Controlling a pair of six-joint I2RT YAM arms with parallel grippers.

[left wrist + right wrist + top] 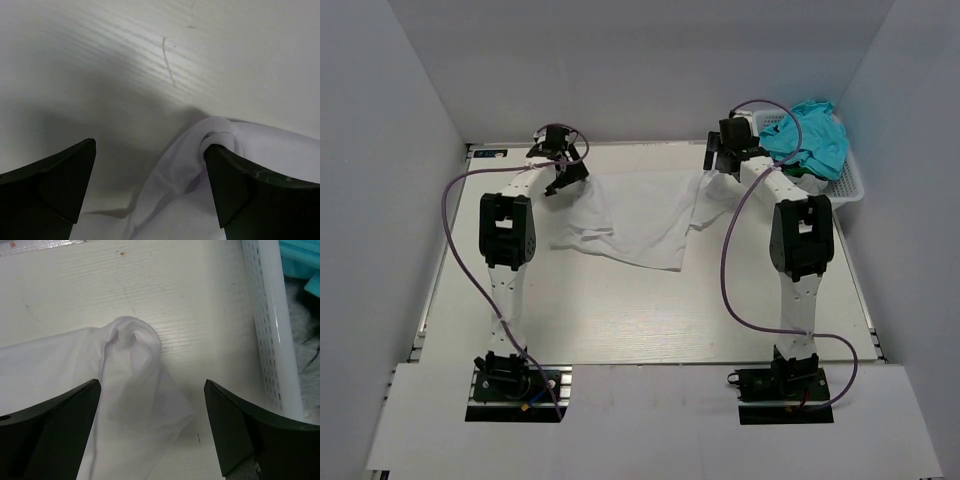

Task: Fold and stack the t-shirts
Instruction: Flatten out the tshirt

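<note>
While both arms reach toward the far edge of the table (pixel 650 320), a white t-shirt (pixel 630 215) lies spread between them, at about twelve o'clock from the bases. Its near hem is rumpled and uneven. The left gripper (pixel 563 172) sits over the t-shirt's corner at eleven o'clock with its jaws wide apart. In its wrist view a puckered knot of cloth touches the finger (pixel 235 185) on the right of that view, but nothing is pinched. The right gripper (pixel 725 155) hangs over the opposite corner at one o'clock, jaws likewise spread, and a peak of cloth lies loose on the table between them. A white basket (pixel 852 185) at two o'clock holds a teal garment (pixel 812 135) and what may be a grey one, though only a sliver shows. Judging from this, the t-shirt is laid out, free of both grippers, and folding has not yet begun. The next move likely calls for fresh grips on one edge of the t-shirt, closing low on the thin cloth. Both arms would then carry that edge across together so the layer lands flat.
</note>
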